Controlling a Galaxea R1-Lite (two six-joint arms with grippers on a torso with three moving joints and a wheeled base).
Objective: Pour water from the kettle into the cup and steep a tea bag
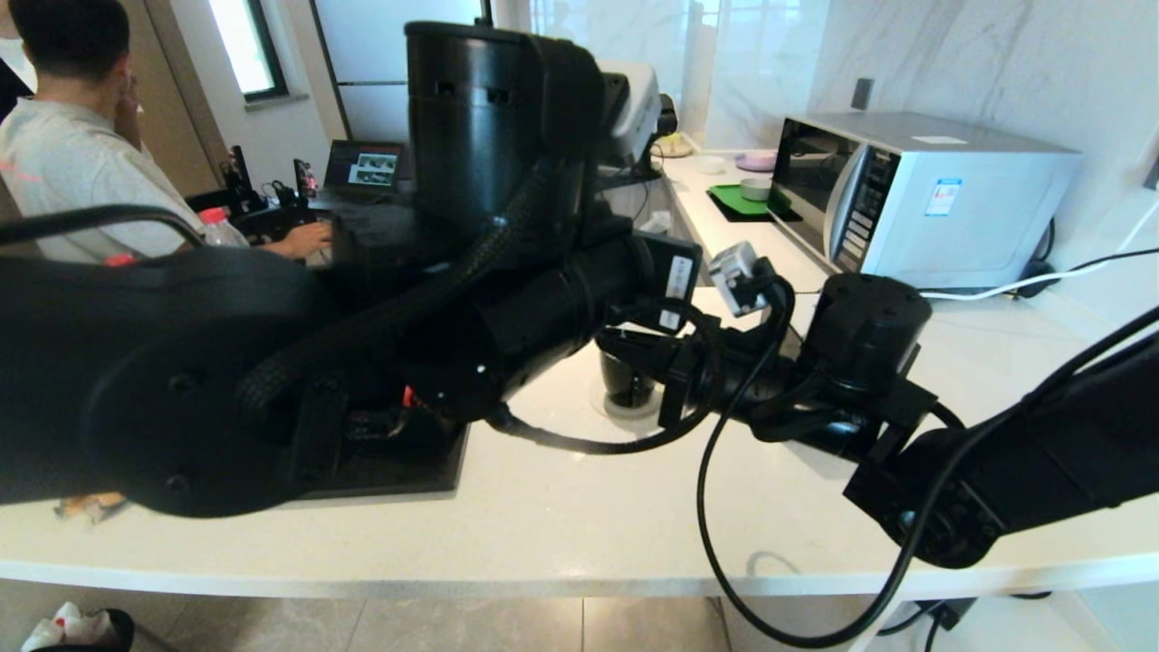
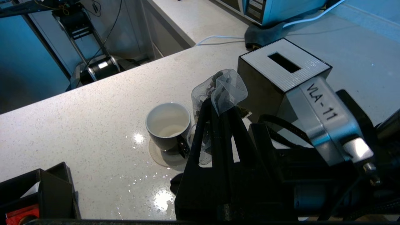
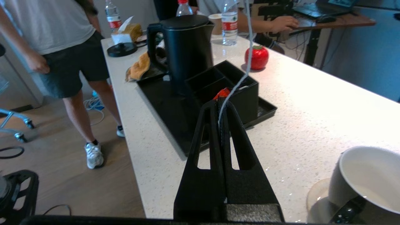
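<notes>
In the left wrist view my left gripper (image 2: 218, 104) is shut on the tea bag (image 2: 229, 87), a greyish mesh pouch bunched above the fingertips. It hangs just beside the cup (image 2: 168, 125), not inside it. The cup is black with a white inside and stands on a round, pale coaster on the counter. My right gripper (image 3: 220, 109) is shut on the tea bag's thin white string (image 3: 247, 56), which runs up out of that view; the cup (image 3: 365, 178) is close beside it. The black kettle (image 3: 187, 47) stands upright on the tray, lid shut, apart from both grippers.
The black tray (image 3: 168, 103) carries an organizer box (image 3: 237, 90) with a red packet (image 3: 222, 93). A red tomato-shaped object (image 3: 257, 57) and bottles (image 3: 229, 22) stand beyond it. A microwave (image 1: 914, 195) is at the back right. A person (image 3: 62, 37) stands by the counter's edge.
</notes>
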